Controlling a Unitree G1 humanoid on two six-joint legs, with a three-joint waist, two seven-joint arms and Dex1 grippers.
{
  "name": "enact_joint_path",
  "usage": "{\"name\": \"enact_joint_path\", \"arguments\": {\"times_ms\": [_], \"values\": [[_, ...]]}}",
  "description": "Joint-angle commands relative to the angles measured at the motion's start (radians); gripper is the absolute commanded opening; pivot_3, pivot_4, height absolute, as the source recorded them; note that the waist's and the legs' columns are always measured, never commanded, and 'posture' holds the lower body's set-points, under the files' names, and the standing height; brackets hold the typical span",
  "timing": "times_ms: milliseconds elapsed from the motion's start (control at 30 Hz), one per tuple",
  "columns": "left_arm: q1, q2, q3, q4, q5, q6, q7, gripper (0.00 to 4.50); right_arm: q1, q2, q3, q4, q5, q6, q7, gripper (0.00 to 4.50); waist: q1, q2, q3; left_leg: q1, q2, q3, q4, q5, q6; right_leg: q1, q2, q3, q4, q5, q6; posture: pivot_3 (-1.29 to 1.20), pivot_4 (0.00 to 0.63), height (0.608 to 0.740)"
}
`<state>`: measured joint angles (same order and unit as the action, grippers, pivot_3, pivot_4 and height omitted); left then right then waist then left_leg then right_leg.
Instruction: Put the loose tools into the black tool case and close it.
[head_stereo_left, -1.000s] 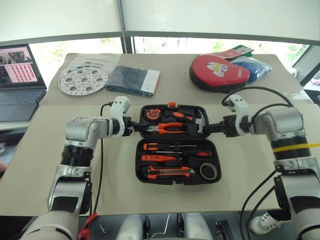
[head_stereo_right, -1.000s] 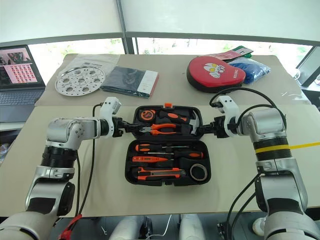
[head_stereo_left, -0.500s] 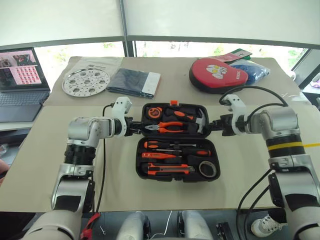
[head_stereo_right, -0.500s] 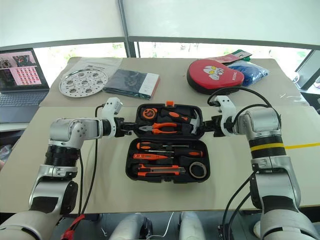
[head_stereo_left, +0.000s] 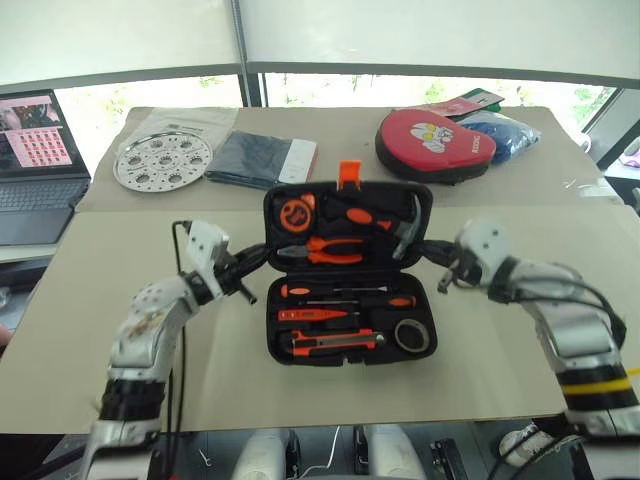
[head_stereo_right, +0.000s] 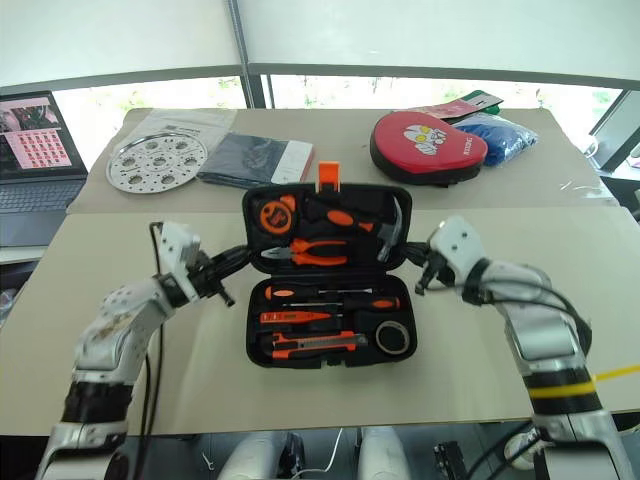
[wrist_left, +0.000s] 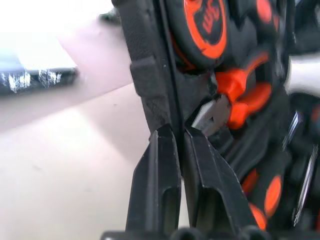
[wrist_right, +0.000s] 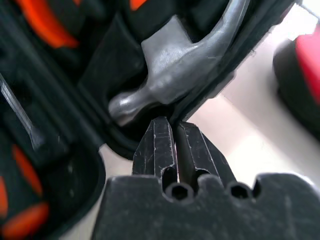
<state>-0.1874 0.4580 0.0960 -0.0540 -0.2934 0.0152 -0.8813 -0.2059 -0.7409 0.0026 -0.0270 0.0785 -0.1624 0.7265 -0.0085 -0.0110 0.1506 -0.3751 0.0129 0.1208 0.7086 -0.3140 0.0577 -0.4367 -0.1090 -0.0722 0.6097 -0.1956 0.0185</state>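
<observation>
All the loose tools sit in the two halves of the black tool case (head_stereo_left: 348, 275), which lies open mid-tabletop (head_stereo_left: 500, 340), so closing is the step in hand. My left pincer (wrist_left: 176, 145) is pinched tight on the lid's left edge, my right pincer (wrist_right: 172, 132) clamped on its right edge near the hammer (wrist_right: 180, 65). The lid stands tilted up, its orange latch (head_stereo_left: 349, 174) at the top. Next I judge both arms must swing the lid forward and down evenly until the latch meets the front rim.
</observation>
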Motion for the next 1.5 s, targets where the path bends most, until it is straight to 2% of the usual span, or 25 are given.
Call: {"name": "enact_joint_path", "arguments": {"times_ms": [33, 100, 167, 233, 267, 367, 433, 500, 533, 600, 633, 667, 700, 733, 767, 800, 933, 1033, 1100, 1167, 1267, 1333, 1500], "values": [[0.046, 0.041, 0.02, 0.021, 0.086, -0.284, -0.017, 0.03, 0.095, -0.053, -0.049, 0.054, -0.129, -0.286, -0.053, 0.0, 0.0, -0.001, 0.0, 0.0, 0.0, 0.0, 0.001, 0.0, 0.0, 0.001, 0.0, 0.0, 0.0, 0.0, 0.0, 0.0, 0.15, 0.74], [0.08, 0.07, 0.003, 0.05, 0.121, -0.383, -0.046, 0.03, 0.144, -0.072, -0.046, 0.082, -0.179, -0.386, -0.078, 0.0, -0.001, -0.001, 0.0, 0.004, 0.001, -0.001, 0.002, 0.0, 0.0, 0.003, 0.0, 0.002, 0.0, 0.0, -0.001, 0.0, 0.15, 0.74], [0.112, 0.1, -0.015, 0.071, 0.144, -0.469, -0.066, 0.62, 0.199, -0.084, -0.04, 0.106, -0.142, -0.425, -0.046, 0.0, -0.002, 0.0, 0.001, 0.01, 0.002, -0.003, 0.002, 0.0, 0.0, 0.009, 0.0, 0.003, 0.001, -0.001, -0.002, 0.0, 0.15, 0.74], [0.143, 0.13, -0.03, 0.093, 0.144, -0.508, -0.092, 1.14, 0.231, -0.103, -0.039, 0.144, -0.146, -0.471, -0.046, 0.75, 0.001, 0.0, 0.001, 0.017, 0.003, -0.005, 0.0, -0.001, 0.001, 0.015, -0.001, 0.004, 0.001, -0.003, -0.003, 0.0, 0.15, 0.74], [0.154, 0.149, -0.031, 0.112, 0.14, -0.527, -0.106, 1.7, 0.24, -0.116, -0.049, 0.157, -0.153, -0.494, -0.055, 1.09, 0.004, -0.001, 0.001, 0.018, 0.003, -0.005, 0.0, -0.002, 0.003, 0.016, -0.002, 0.005, 0.001, -0.004, -0.003, 0.0, 0.15, 0.74], [0.168, 0.193, -0.008, 0.155, 0.112, -0.525, -0.123, 2.52, 0.254, -0.151, -0.091, 0.172, -0.137, -0.514, -0.062, 2.0, 0.009, -0.001, 0.001, 0.016, 0.002, -0.004, 0.0, -0.005, 0.008, 0.013, -0.005, 0.005, 0.001, -0.004, -0.002, 0.0, 0.15, 0.74], [0.159, 0.212, 0.002, 0.171, 0.088, -0.492, -0.128, 2.54, 0.26, -0.165, -0.124, 0.167, -0.092, -0.497, -0.052, 2.61, 0.008, -0.001, 0.001, 0.016, 0.003, -0.003, 0.001, -0.005, 0.008, 0.013, -0.005, 0.005, 0.002, -0.003, -0.003, 0.0, 0.15, 0.74], [0.14, 0.215, 0.007, 0.171, 0.041, -0.405, -0.125, 2.54, 0.286, -0.183, -0.149, 0.146, -0.022, -0.452, -0.014, 2.61, 0.008, -0.001, 0.001, 0.016, 0.003, -0.003, 0.001, -0.005, 0.008, 0.013, -0.005, 0.005, 0.002, -0.003, -0.003, 0.0, 0.15, 0.74], [0.127, 0.215, 0.002, 0.167, 0.024, -0.372, -0.13, 2.54, 0.306, -0.189, -0.165, 0.119, 0.03, -0.408, 0.009, 2.45, 0.009, -0.001, 0.001, 0.016, 0.003, -0.003, 0.001, -0.005, 0.008, 0.013, -0.005, 0.005, 0.002, -0.003, -0.003, 0.0, 0.15, 0.74], [0.087, 0.214, -0.017, 0.154, 0.0, -0.289, -0.139, 2.02, 0.378, -0.209, -0.197, 0.034, 0.162, -0.302, 0.079, 1.92, 0.018, -0.001, 0.001, 0.016, 0.003, -0.005, 0.001, -0.005, 0.008, 0.014, -0.005, 0.004, 0.002, -0.003, -0.003, 0.0, 0.15, 0.74], [0.065, 0.21, -0.024, 0.146, -0.015, -0.235, -0.138, 1.81, 0.42, -0.221, -0.213, -0.017, 0.221, -0.246, 0.115, 1.51, 0.022, -0.001, 0.001, 0.016, 0.003, -0.005, 0.001, -0.005, 0.008, 0.014, -0.005, 0.004, 0.002, -0.003, -0.003, 0.0, 0.15, 0.74], [0.041, 0.203, -0.03, 0.141, -0.029, -0.188, -0.133, 1.4, 0.466, -0.235, -0.227, -0.071, 0.27, -0.189, 0.147, 1.16, 0.027, -0.001, 0.001, 0.016, 0.003, -0.006, 0.001, -0.005, 0.008, 0.014, -0.005, 0.004, 0.002, -0.003, -0.003, 0.0, 0.15, 0.74], [0.013, 0.194, -0.038, 0.141, -0.039, -0.146, -0.13, 1.0, 0.517, -0.247, -0.242, -0.13, 0.31, -0.144, 0.179, 0.8, 0.028, -0.001, 0.001, 0.015, 0.003, -0.006, 0.001, -0.005, 0.008, 0.014, -0.005, 0.003, 0.002, -0.003, -0.002, 0.0, 0.15, 0.74], [-0.014, 0.19, -0.05, 0.143, -0.04, -0.108, -0.131, 0.78, 0.568, -0.259, -0.253, -0.188, 0.344, -0.089, 0.204, 0.56, 0.029, -0.001, 0.001, 0.015, 0.003, -0.006, 0.001, -0.005, 0.009, 0.014, -0.005, 0.003, 0.002, -0.003, -0.002, 0.0, 0.15, 0.74], [-0.04, 0.186, -0.063, 0.15, -0.034, -0.092, -0.138, 0.24, 0.615, -0.271, -0.26, -0.24, 0.363, -0.045, 0.224, 0.11, 0.03, -0.001, 0.001, 0.014, 0.003, -0.006, 0.001, -0.005, 0.009, 0.014, -0.005, 0.003, 0.002, -0.003, -0.002, 0.0, 0.15, 0.74], [-0.071, 0.177, -0.078, 0.159, -0.028, -0.074, -0.142, 0.05, 0.662, -0.282, -0.26, -0.285, 0.365, -0.007, 0.242, 0.01, 0.03, -0.001, 0.001, 0.014, 0.003, -0.006, 0.002, -0.006, 0.009, 0.014, -0.005, 0.003, 0.001, -0.002, -0.001, 0.0, 0.15, 0.74], [-0.192, 0.138, -0.152, 0.225, 0.01, -0.006, -0.163, 0.05, 0.77, -0.293, -0.21, -0.423, 0.325, 0.102, 0.266, 0.01, 0.031, -0.001, 0.001, 0.013, 0.003, -0.006, 0.004, -0.006, 0.011, 0.015, -0.005, 0.004, 0.001, -0.001, 0.0, 0.0, 0.15, 0.74], [-0.249, 0.135, -0.215, 0.269, 0.031, 0.08, -0.213, 0.05, 0.749, -0.27, -0.133, -0.482, 0.275, 0.174, 0.238, 0.01, 0.023, -0.002, 0.001, 0.012, 0.002, -0.006, 0.005, -0.007, 0.011, 0.014, -0.004, 0.004, 0.001, -0.001, 0.0, 0.0, 0.15, 0.74], [-0.272, 0.132, -0.235, 0.302, 0.054, 0.057, -0.231, 0.05, 0.721, -0.261, -0.088, -0.498, 0.234, 0.223, 0.22, 0.01, 0.019, -0.002, 0.001, 0.012, 0.002, -0.006, 0.005, -0.006, 0.011, 0.013, -0.003, 0.004, 0.001, -0.002, 0.0, 0.0, 0.15, 0.74], [-0.289, 0.139, -0.259, 0.322, 0.064, 0.08, -0.263, 0.05, 0.663, -0.236, -0.02, -0.507, 0.188, 0.276, 0.195, 0.01, 0.02, -0.003, 0.002, 0.011, 0.002, -0.006, 0.005, -0.006, 0.011, 0.012, -0.003, 0.005, 0.001, -0.002, 0.0, 0.0, 0.15, 0.74], [-0.298, 0.156, -0.288, 0.324, 0.07, 0.129, -0.318, 0.05, 0.574, -0.181, 0.058, -0.517, 0.15, 0.337, 0.164, 0.01, 0.016, -0.013, 0.001, 0.011, 0.003, -0.007, 0.006, -0.005, 0.009, 0.012, -0.001, 0.004, 0.001, -0.002, 0.0, 0.0, 0.15, 0.74], [-0.273, 0.169, -0.277, 0.29, 0.058, 0.175, -0.317, 0.05, 0.46, -0.112, 0.106, -0.492, 0.104, 0.381, 0.113, 0.01, 0.012, -0.017, 0.001, 0.011, 0.004, -0.007, 0.006, -0.005, 0.009, 0.012, 0.0, 0.004, 0.001, -0.002, -0.002, 0.0, 0.15, 0.74], [-0.173, 0.189, -0.226, 0.167, 0.011, 0.27, -0.287, 0.05, 0.287, -0.006, 0.133, -0.379, 0.032, 0.381, 0.059, 0.01, -0.006, -0.021, 0.001, 0.011, 0.006, -0.007, 0.006, -0.005, 0.008, 0.011, 0.0, 0.005, 0.002, 0.0, -0.004, 0.0, 0.15, 0.74]]}}
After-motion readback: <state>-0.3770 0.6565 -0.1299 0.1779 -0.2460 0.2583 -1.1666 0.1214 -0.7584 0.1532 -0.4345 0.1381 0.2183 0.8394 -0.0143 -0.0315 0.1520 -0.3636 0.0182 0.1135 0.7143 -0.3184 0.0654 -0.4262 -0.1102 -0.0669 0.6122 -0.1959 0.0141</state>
